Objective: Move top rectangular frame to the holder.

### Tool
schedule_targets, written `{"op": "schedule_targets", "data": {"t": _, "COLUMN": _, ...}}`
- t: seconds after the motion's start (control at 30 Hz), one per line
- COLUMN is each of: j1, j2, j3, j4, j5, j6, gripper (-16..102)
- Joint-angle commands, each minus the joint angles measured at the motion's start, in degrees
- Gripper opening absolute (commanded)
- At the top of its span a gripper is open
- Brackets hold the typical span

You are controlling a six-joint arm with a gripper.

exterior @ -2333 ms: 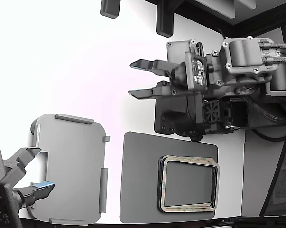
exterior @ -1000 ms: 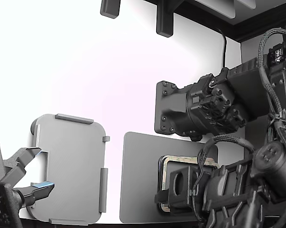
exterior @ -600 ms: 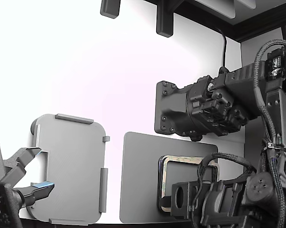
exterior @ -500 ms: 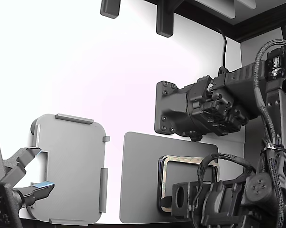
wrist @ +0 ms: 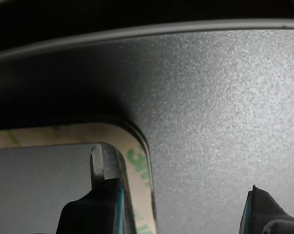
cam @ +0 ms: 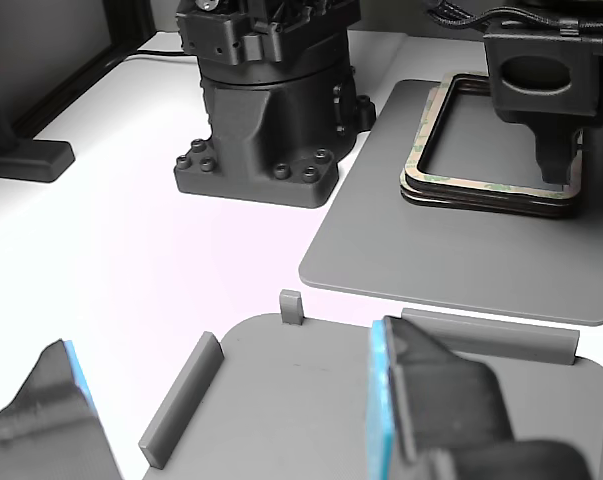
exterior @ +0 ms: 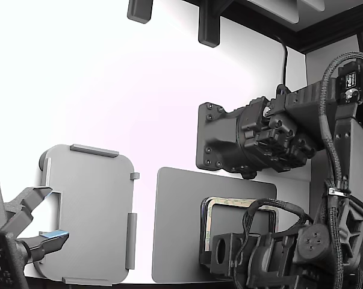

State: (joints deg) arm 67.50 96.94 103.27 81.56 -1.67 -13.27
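Observation:
The top rectangular frame (cam: 427, 150), mottled tan with green flecks, lies on a stack of dark frames on the dark grey mat (cam: 401, 250). In the exterior view the frame (exterior: 209, 212) is mostly hidden under my arm's wrist (exterior: 271, 256). My gripper (wrist: 178, 195) is open and astride one side of the frame (wrist: 137, 161) near a corner. One fingertip (wrist: 99, 163) is inside the opening, the other (wrist: 264, 209) over the mat outside. In the other view the gripper (cam: 569, 160) stands at the frame's right side. The light grey holder (exterior: 88, 214) lies at the exterior view's left.
A second arm's open gripper with blue pads (exterior: 40, 226) rests at the holder's notch and fills the other view's foreground (cam: 386, 400). A black arm base (exterior: 220, 138) stands behind the mat, also seen in the other view (cam: 266, 110). Black posts (exterior: 208, 27) stand at the back.
The arm has swung from above the base down over the frame stack. Over the last second the wrist has sunk lower over the frame. The second gripper and holder have not moved.

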Motion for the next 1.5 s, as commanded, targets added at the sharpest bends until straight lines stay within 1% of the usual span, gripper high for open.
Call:
{"op": "schedule_targets", "data": {"t": 0.0, "j1": -0.35, "j2": 1.05, "j3": -0.53, "j4": -0.18, "j5": -0.53, "j6": -0.79, "gripper": 100}}
{"op": "schedule_targets", "data": {"t": 0.2, "j1": 0.26, "j2": 0.79, "j3": 1.05, "j4": 0.09, "j5": -1.41, "j6": -3.34, "gripper": 100}}
{"op": "schedule_targets", "data": {"t": 0.37, "j1": 0.44, "j2": 0.97, "j3": 2.64, "j4": -0.18, "j5": -0.7, "j6": -3.34, "gripper": 94}}
{"op": "schedule_targets", "data": {"t": 0.63, "j1": 0.44, "j2": 2.37, "j3": 5.71, "j4": -1.67, "j5": -0.18, "j6": -3.69, "gripper": 92}}
{"op": "schedule_targets", "data": {"t": 0.67, "j1": 0.44, "j2": 2.37, "j3": 5.98, "j4": -1.76, "j5": -0.09, "j6": -3.69, "gripper": 91}}
{"op": "schedule_targets", "data": {"t": 0.77, "j1": 0.44, "j2": 2.37, "j3": 6.33, "j4": -1.93, "j5": 0.44, "j6": -2.64, "gripper": 80}}
{"op": "schedule_targets", "data": {"t": 0.83, "j1": 0.44, "j2": 2.37, "j3": 6.42, "j4": -1.93, "j5": 0.62, "j6": -2.2, "gripper": 76}}
{"op": "schedule_targets", "data": {"t": 1.13, "j1": 0.44, "j2": 1.32, "j3": 6.33, "j4": -2.46, "j5": 0.7, "j6": -1.76, "gripper": 72}}
{"op": "schedule_targets", "data": {"t": 1.47, "j1": 0.44, "j2": 0.26, "j3": 5.98, "j4": -2.72, "j5": 0.88, "j6": -1.05, "gripper": 62}}
